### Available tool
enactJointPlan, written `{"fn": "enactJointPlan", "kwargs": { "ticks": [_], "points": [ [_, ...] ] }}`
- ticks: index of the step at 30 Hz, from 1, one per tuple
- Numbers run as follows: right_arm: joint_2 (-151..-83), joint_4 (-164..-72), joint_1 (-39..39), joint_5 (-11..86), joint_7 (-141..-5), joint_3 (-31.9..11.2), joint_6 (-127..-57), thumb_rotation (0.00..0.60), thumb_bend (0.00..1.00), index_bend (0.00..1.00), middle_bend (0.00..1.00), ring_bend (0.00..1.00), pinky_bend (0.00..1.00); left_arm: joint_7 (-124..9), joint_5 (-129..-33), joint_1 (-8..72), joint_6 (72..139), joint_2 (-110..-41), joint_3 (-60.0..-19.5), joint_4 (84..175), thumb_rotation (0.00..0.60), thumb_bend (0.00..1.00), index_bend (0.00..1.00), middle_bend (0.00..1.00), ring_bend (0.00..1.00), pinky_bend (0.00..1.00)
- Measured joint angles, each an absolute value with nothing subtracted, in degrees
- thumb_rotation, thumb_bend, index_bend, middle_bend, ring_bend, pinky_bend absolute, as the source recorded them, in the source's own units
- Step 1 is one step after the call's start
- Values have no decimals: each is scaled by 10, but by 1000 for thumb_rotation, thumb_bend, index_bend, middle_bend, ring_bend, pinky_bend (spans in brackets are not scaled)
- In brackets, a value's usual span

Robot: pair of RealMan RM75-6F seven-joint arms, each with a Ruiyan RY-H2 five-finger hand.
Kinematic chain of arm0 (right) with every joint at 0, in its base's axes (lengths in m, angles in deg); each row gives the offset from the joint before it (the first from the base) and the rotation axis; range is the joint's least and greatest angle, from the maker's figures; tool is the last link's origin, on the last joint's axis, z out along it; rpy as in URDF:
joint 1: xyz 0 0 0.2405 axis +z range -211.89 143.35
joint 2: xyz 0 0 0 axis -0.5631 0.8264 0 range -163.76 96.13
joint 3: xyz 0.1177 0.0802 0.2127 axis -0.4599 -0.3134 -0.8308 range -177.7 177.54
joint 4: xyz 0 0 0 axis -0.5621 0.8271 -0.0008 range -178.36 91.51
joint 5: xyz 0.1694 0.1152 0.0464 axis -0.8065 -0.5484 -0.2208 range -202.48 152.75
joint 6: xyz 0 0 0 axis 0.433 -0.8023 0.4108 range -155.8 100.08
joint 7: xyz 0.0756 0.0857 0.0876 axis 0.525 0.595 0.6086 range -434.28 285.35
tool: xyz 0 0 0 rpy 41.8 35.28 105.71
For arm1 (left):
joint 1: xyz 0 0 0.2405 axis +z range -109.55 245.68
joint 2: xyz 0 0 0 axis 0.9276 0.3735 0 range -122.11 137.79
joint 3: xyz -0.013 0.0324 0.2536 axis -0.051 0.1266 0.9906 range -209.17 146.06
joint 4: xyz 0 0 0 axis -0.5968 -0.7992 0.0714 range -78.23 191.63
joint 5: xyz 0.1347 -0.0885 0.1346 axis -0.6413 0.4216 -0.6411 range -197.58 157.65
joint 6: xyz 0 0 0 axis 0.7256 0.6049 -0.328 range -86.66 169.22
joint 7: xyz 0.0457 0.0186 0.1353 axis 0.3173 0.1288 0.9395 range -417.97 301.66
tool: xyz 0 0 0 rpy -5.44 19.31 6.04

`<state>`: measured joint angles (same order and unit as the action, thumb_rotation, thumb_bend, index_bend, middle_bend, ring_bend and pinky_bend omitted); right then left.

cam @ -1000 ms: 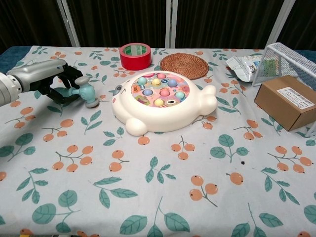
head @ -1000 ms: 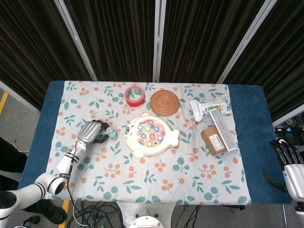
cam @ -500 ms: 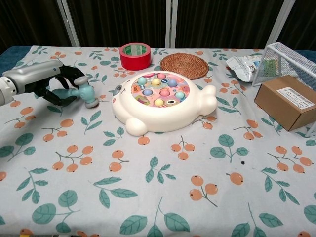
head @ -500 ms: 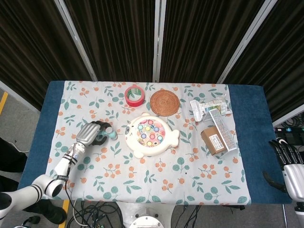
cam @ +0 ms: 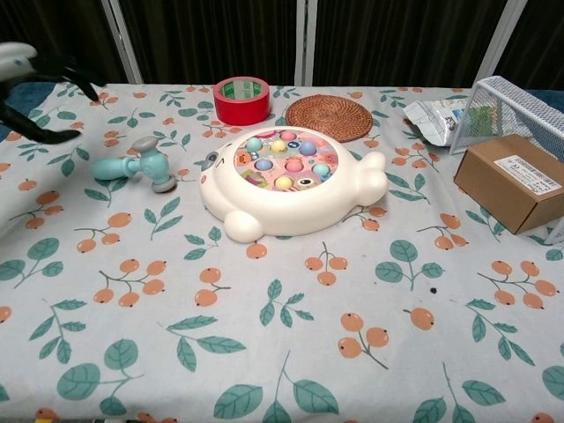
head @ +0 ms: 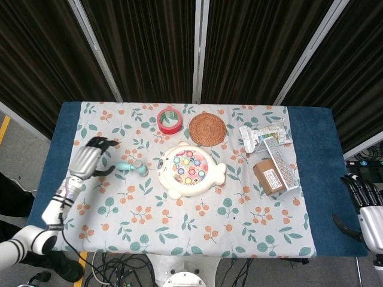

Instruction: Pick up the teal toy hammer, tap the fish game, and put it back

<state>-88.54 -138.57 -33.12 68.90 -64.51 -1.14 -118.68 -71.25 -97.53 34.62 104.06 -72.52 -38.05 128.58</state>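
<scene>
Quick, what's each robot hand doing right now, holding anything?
Left robot hand: open, holding nothing; the hammer lies on the table.
Right robot hand: empty, fingers apart.

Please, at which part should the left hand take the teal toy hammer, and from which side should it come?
Probably the teal handle of the teal toy hammer, approached from the robot's left. The hammer lies flat on the tablecloth with the handle end towards the open left hand and its grey head towards the fish game.
</scene>
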Motion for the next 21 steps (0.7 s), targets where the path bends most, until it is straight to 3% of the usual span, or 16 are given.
{"fn": "enactJointPlan", "kwargs": {
  "ticks": [9, 13, 21],
  "points": [
    [-889, -1363, -310, 685, -608, -18, -1162, 600, 212, 0, 88, 0, 0, -651, -945, 482, 1205, -620, -380, 1370, 600, 244, 214, 217, 93, 70],
    [-894, -1360, -308, 690, -608, -18, -1164, 600, 212, 0, 88, 0, 0, -647, -958, 540, 1269, -604, -360, 1401, 600, 244, 218, 218, 93, 70],
    [-898, -1355, -307, 693, -610, -16, -1165, 600, 211, 0, 88, 0, 0, -641, -1019, 611, 1335, -587, -310, 1453, 600, 244, 228, 226, 93, 74]
  ]
}}
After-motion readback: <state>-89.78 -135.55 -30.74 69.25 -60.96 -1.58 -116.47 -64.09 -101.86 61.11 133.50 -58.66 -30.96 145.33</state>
